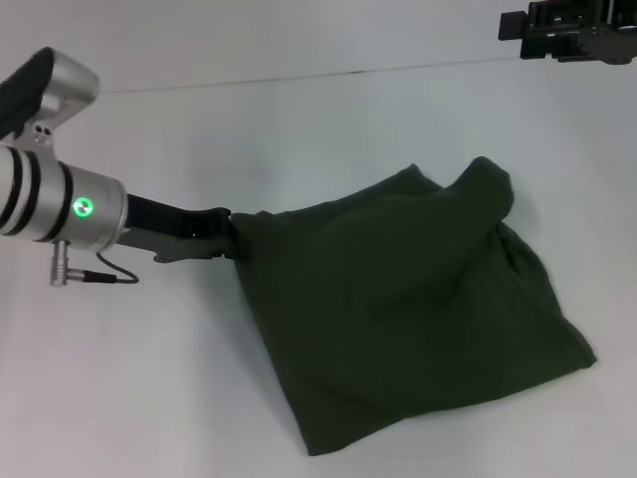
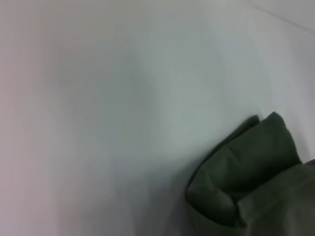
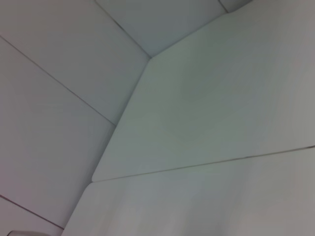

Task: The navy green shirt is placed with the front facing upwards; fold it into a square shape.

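The navy green shirt [image 1: 408,309] lies folded over on the white table [image 1: 299,129], plain green side up, with no print showing. Its left corner is drawn up into a point at my left gripper [image 1: 229,237], which is shut on that corner. The rest of the cloth slopes away to the right and toward the front edge, with a raised hump [image 1: 483,189] at the far side. In the left wrist view a rolled fold of the shirt [image 2: 246,182] shows above bare table. My right gripper [image 1: 572,30] hangs parked at the far right, well away from the shirt.
White table panels with thin seams [image 3: 147,56] fill the right wrist view. A seam line [image 1: 299,78] crosses the far side of the table in the head view. A thin cable [image 1: 105,269] hangs under the left wrist.
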You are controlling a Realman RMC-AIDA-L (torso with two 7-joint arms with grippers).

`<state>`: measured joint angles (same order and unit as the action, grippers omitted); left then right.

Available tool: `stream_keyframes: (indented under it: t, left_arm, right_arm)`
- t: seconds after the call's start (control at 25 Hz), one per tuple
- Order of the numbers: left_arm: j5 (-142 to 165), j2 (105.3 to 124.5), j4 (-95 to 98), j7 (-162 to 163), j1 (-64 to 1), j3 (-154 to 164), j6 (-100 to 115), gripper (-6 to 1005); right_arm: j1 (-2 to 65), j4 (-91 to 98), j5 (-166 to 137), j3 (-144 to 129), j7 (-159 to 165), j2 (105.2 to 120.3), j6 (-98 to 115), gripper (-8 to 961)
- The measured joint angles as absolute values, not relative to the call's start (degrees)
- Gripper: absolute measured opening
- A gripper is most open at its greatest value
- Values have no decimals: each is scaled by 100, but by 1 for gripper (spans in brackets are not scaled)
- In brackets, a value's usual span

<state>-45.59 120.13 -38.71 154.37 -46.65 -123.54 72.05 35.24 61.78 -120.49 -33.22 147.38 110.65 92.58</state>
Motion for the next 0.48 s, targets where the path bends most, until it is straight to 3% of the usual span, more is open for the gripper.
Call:
stream_keyframes:
  t: [0.48]
  left_arm:
    - [-4485,11833,-3900,15441,-4608,-12402,6944,26]
  right_arm:
    - [3524,6125,-12049,-3305,14736,11065,9225,624]
